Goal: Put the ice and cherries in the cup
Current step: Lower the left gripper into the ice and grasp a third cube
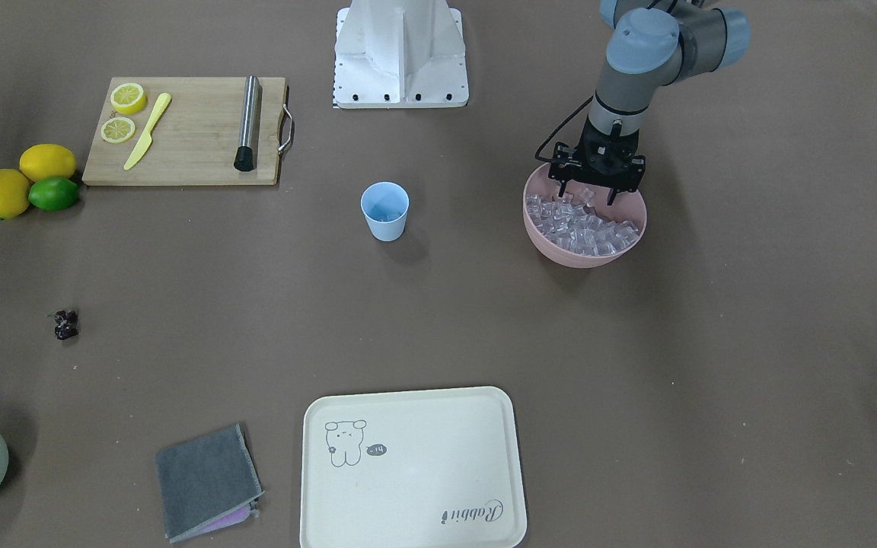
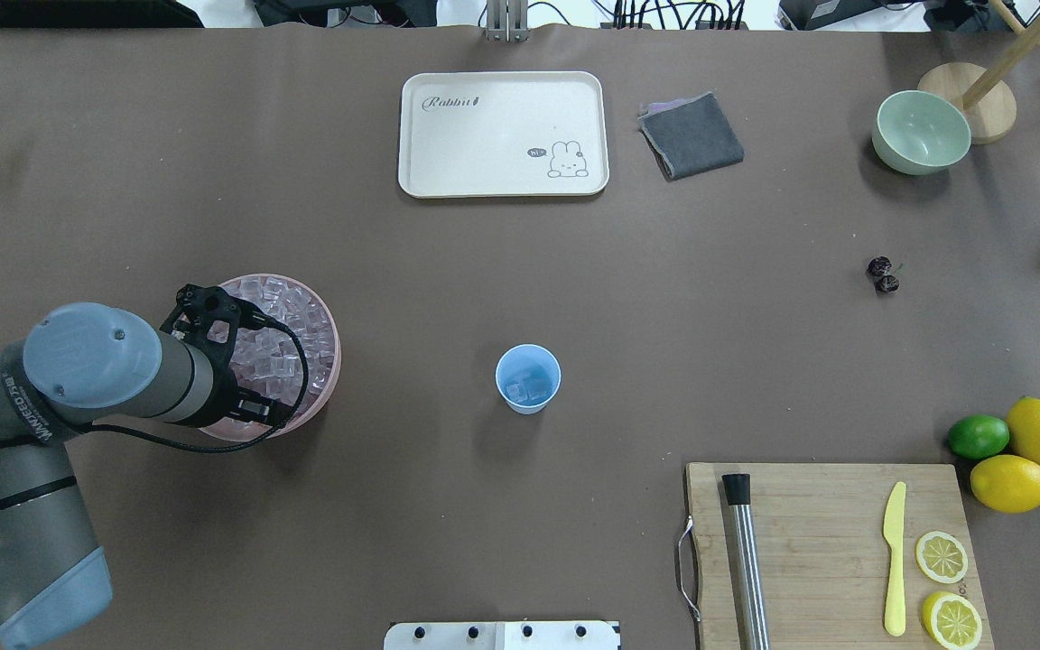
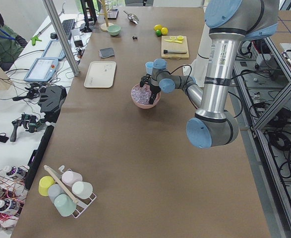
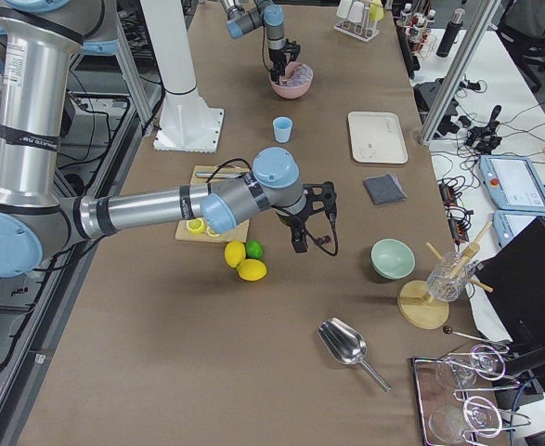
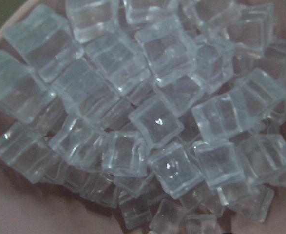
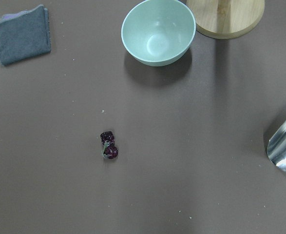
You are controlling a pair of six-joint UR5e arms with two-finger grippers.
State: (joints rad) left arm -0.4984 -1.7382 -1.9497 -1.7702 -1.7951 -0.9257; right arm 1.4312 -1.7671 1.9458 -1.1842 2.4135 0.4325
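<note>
Left hand (image 1: 585,195) reaches down into the pink bowl (image 1: 560,255). Its two black fingers (image 1: 562,184) are spread apart, with the tips among the ice (image 1: 594,232). One cube sits between them, but whether they touch it is unclear. The cubes are clear, glassy and square-edged, heaped almost to the bowl's smooth round rim.

Seen from overhead, the light-blue cup (image 2: 527,407), a tapered plastic tumbler, stands upright at 3 o'clock from the bowl, well apart from it. A few cubes lie in its bottom, and bare brown table (image 2: 664,316) surrounds it.

At 12 o'clock from the cup lies a cream tray (image 2: 502,135) with rounded corners, and a folded grey cloth (image 2: 691,135) lies beside it. The cherries (image 2: 883,275), small, dark and round, lie alone at 2 o'clock from the cup, far off. A wooden cutting board (image 2: 827,542) sits at 4 o'clock, by the table's near edge.

Right hand (image 4: 300,243) hangs above the table near the cherries; its fingers are apart.
</note>
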